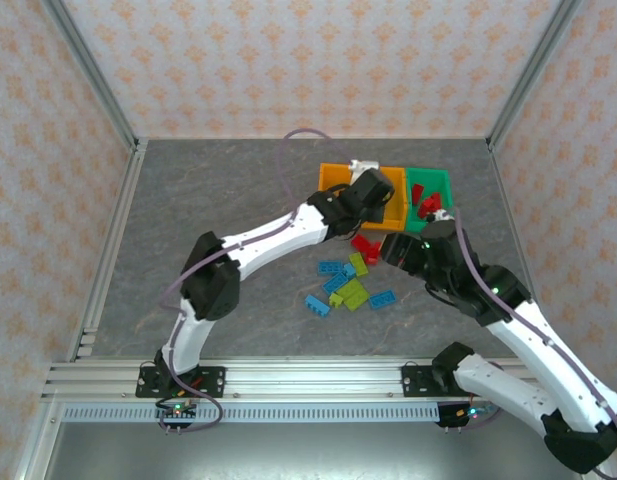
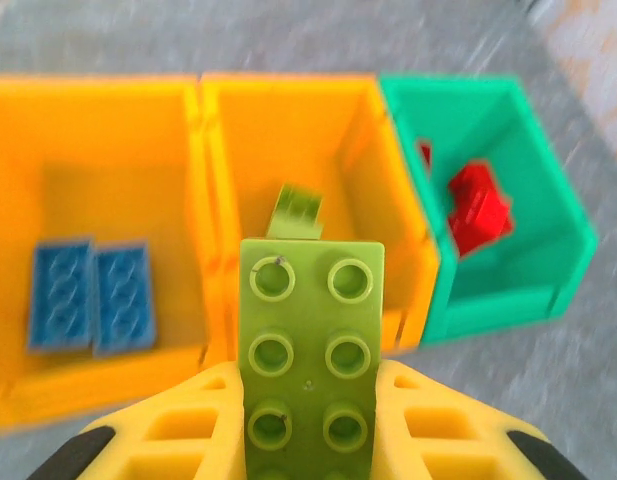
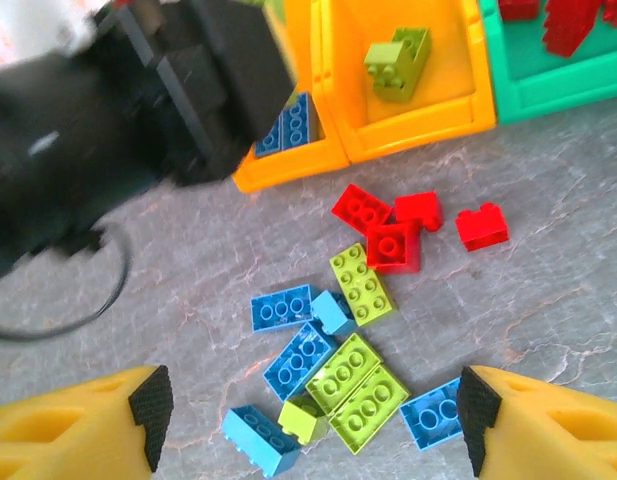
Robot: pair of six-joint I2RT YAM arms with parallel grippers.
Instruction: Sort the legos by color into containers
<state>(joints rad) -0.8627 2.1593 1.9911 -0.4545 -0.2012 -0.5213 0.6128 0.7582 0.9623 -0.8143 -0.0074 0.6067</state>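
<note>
My left gripper [image 2: 310,425] is shut on a lime green lego [image 2: 310,330], held above the middle orange container [image 2: 318,130], where another lime lego [image 2: 296,212] lies. The left orange container [image 2: 98,130] holds two blue legos [image 2: 93,297]. Red legos [image 2: 478,210] lie in the green container [image 2: 508,300]. My right gripper [image 3: 315,420] hangs open over several loose blue and lime legos [image 3: 338,375] on the table. Three red legos [image 3: 393,235] and one more [image 3: 482,226] lie nearer the containers. From above, the left gripper [image 1: 373,192] is over the orange containers [image 1: 333,177] and the right gripper [image 1: 406,250] sits beside the loose pile [image 1: 350,285].
The left arm's black wrist [image 3: 138,110] and its cable [image 3: 58,320] hang over the table's left part in the right wrist view. Patterned walls and metal posts [image 1: 98,95] enclose the grey table [image 1: 218,190], which has free room at the left.
</note>
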